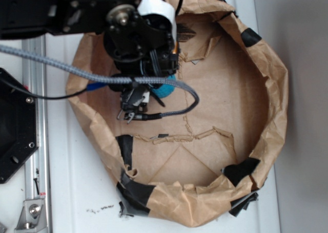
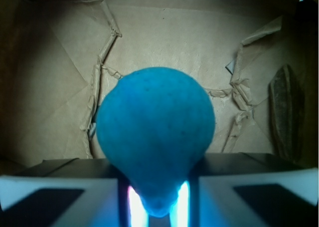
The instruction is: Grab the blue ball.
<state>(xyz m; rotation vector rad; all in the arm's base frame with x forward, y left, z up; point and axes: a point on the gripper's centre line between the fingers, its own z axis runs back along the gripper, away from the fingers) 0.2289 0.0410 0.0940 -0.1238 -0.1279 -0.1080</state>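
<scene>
The blue ball (image 2: 155, 137) is filling the middle of the wrist view, right up against the lens, its finely dimpled teal surface bulging above the gripper (image 2: 155, 199). The two pale fingers (image 2: 65, 197) are pressing in on the ball's lower part from either side, so that it is narrowing into a pinched tip between them; the gripper is clamping the ball.

Taking the brown paper ring (image 1: 279, 89) as the landmark: in the exterior view the ball (image 1: 166, 89) is sitting inside the ring, toward its upper left wall, showing only as a small teal patch under the black arm (image 1: 138, 38). A braided grey cable (image 1: 102, 78) is crossing the ring's left wall and looping over the paper floor near the ball. Whether the ball is touching the floor or hanging above it cannot be told. Strips of black tape (image 1: 241, 170) are patching the ring's wall along its lower edge and upper right. The ring itself is resting on a white table (image 1: 77, 192).
</scene>
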